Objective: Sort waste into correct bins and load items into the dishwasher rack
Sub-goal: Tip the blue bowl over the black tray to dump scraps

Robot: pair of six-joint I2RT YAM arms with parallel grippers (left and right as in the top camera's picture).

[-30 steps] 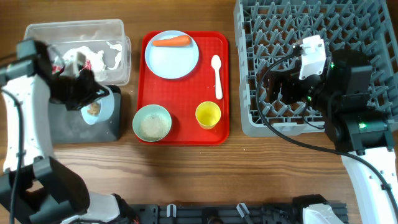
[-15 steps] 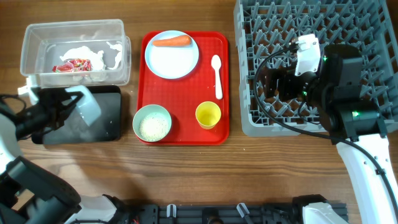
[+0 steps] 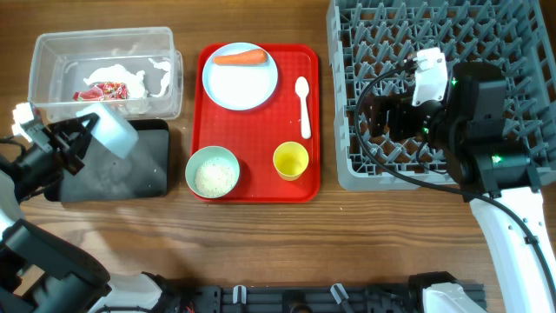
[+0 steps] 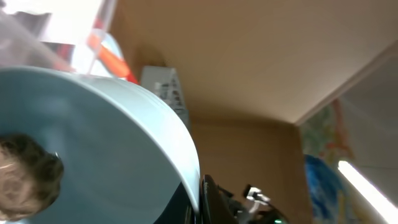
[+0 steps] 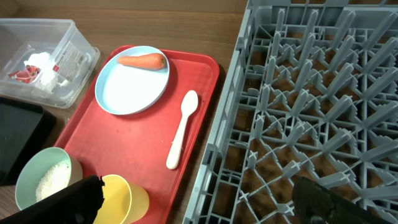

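Gripping blue bowl (image 3: 115, 132) (tilted), left tool (image 3: 92, 132) overhangs black tray's (image 3: 143, 167) edge.

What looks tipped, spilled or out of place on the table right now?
The small pale blue bowl is tipped steeply on its side, held by the left gripper above the black tray. The left wrist view shows a brown food scrap inside it. I see no spill.

It looks like a robotics lab dressed as a kitchen station: a wood-grain desk (image 3: 261, 243) carries a grey dishwasher rack (image 3: 391, 26) at upper right, a red serving tray (image 3: 254, 130) mid-frame, a clear tub (image 3: 52, 48) and black tray (image 3: 152, 165) at left, with cabled robot arms (image 3: 512, 230) at both sides and a ceiling strip light (image 4: 364, 182).
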